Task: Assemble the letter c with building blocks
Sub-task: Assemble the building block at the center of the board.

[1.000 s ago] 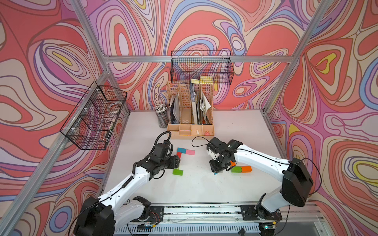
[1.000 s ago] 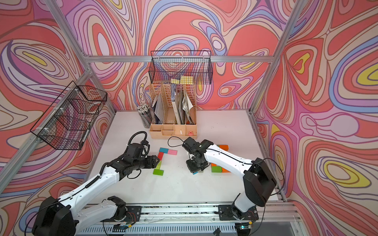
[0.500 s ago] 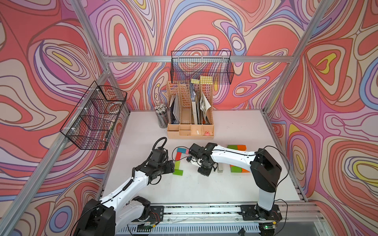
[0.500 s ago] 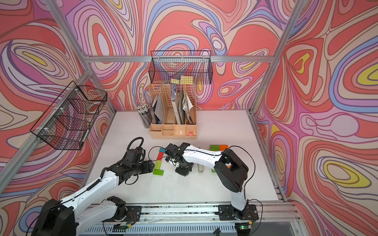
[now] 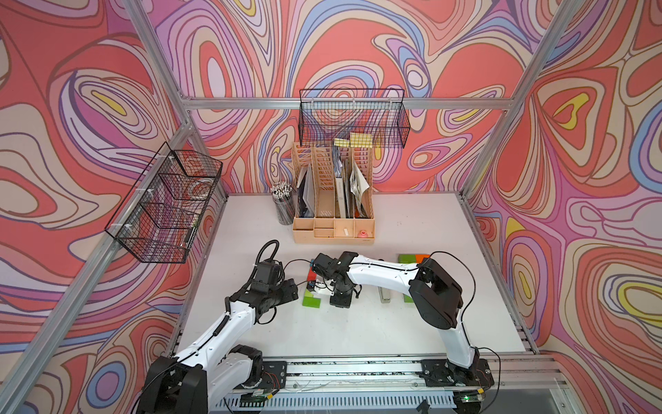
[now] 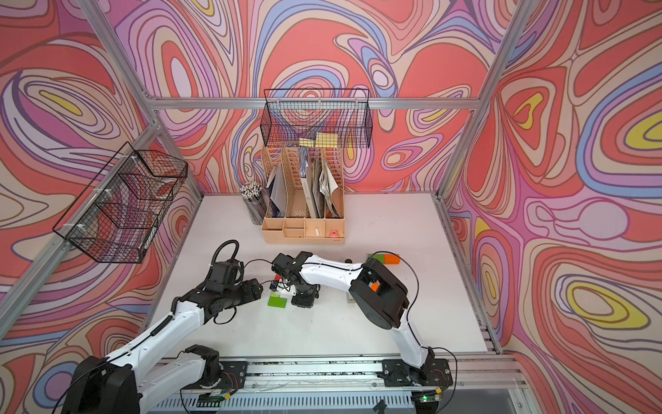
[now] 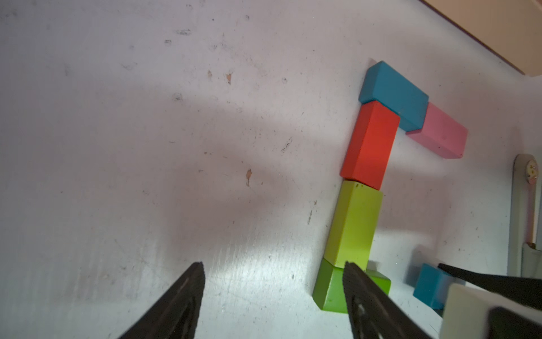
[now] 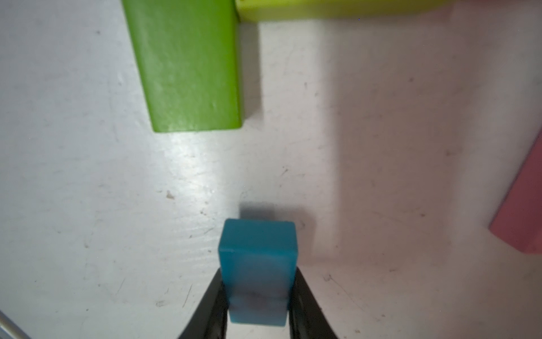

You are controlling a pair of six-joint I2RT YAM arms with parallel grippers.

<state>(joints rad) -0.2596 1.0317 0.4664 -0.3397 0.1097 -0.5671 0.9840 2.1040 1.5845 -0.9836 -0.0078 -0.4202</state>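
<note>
Right gripper [image 8: 256,281] is clamping a short blue rectangular building block [image 8: 258,255] by its sides, keeping it just off the end of a dark green block [image 8: 190,64], with a gap of bare white counter [image 8: 88,176] showing between them. That green block is forming one short arm of the unfinished letter c [image 7: 363,164]. From it a lime block [image 7: 353,224] and a red block [image 7: 371,145] are running end to end as the spine. A second blue block [image 7: 393,94] and a pink block [image 7: 437,135] are turning the far corner as the other arm. Left gripper [image 7: 272,265] is hovering open and empty beside the green end of the spine. Farther off in a top view, green and orange spare blocks [image 5: 413,258] are lying side by side behind the right arm, and a silver stapler [image 5: 385,294] is lying beside that arm.
</note>
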